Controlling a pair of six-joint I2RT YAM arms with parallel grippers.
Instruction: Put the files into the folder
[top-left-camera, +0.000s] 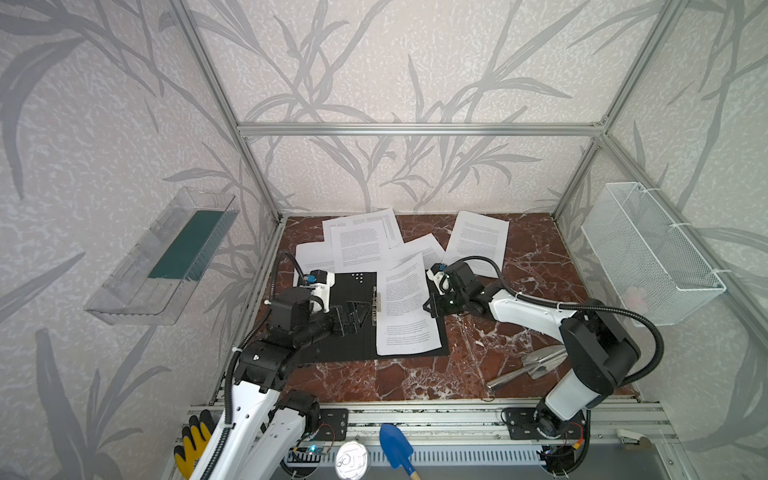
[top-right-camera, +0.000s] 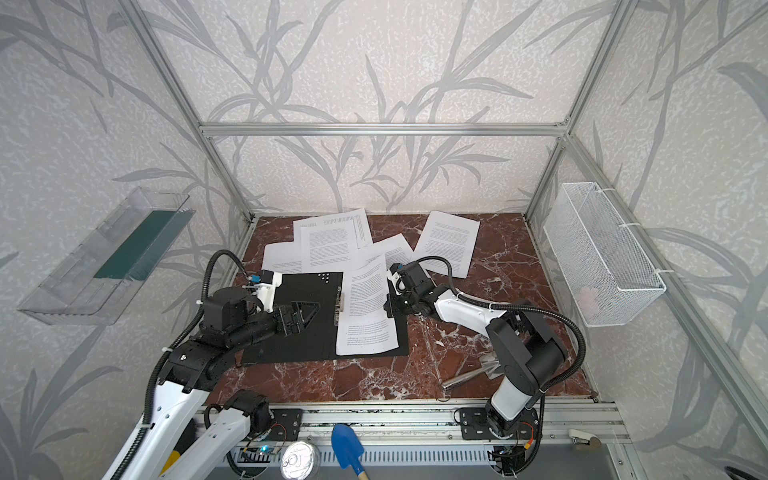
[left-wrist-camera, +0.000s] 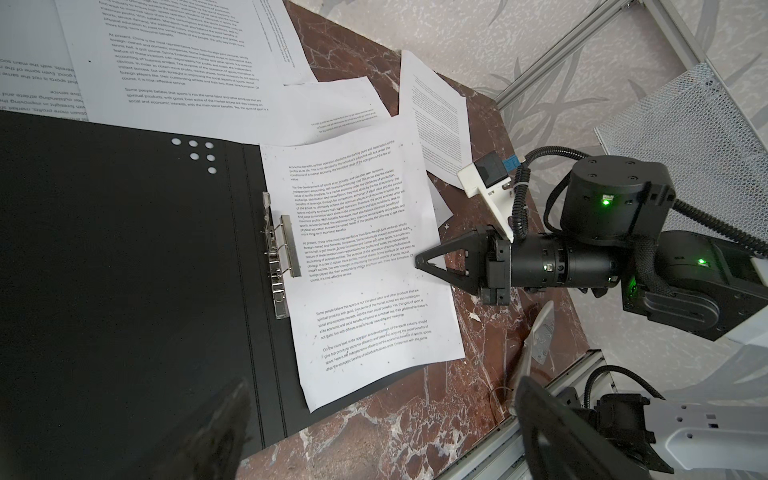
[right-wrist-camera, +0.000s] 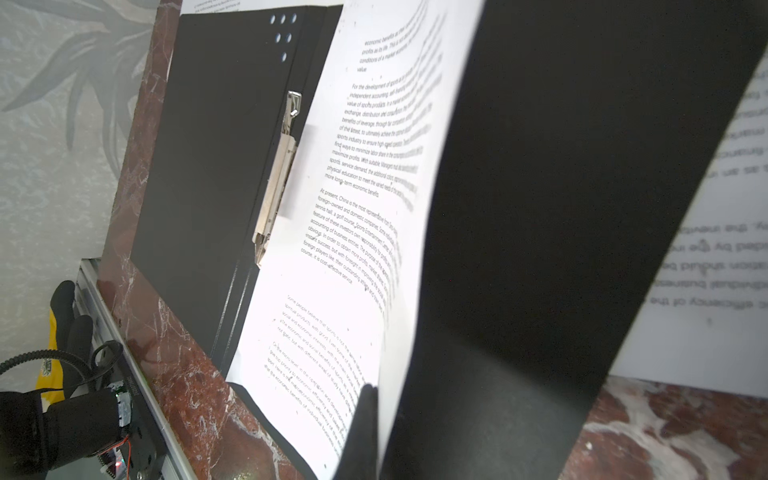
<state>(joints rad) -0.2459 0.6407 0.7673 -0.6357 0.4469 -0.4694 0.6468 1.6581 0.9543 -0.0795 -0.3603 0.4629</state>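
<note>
- One sheet (top-left-camera: 405, 307) is lying on the folder (top-left-camera: 357, 286), frame centre; your right gripper (top-left-camera: 428, 308) is pinching its edge, probably squaring it.
- Your left gripper (top-left-camera: 361, 318) is hovering wide-open; other files (top-left-camera: 357, 245) are sitting upper centre.

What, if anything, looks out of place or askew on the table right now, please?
One sheet lies slightly crooked on the open folder, its far end jutting past the folder's far edge, the right gripper pinching its side. The other sheets sprawl overlapping behind. A metal trowel lies by the right arm.
</note>
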